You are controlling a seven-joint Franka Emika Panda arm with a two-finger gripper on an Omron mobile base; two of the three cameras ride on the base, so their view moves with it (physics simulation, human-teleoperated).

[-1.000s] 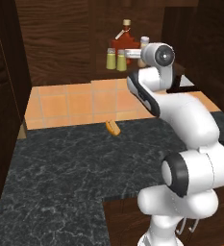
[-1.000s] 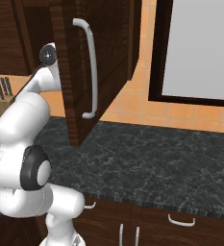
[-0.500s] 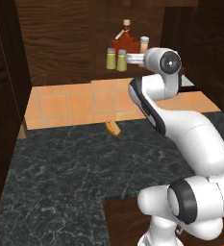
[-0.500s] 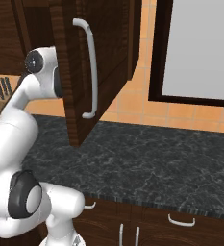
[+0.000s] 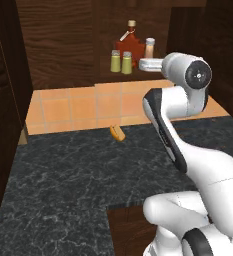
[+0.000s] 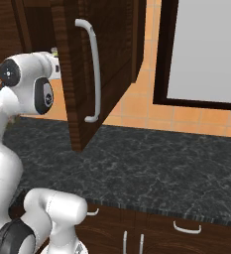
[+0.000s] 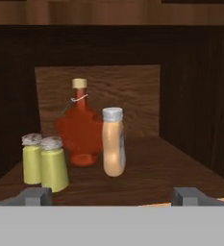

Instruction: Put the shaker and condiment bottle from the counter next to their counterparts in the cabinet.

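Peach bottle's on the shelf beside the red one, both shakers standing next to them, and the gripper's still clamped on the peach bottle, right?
Not clamped. The hand view shows the gripper open and short of the peach bottle, which stands free beside the red bottle; both shakers stand next to them.

Glossy white rounded arm segments, dark grey disc joints, small grey claw (image 7: 111, 196) fingertips.
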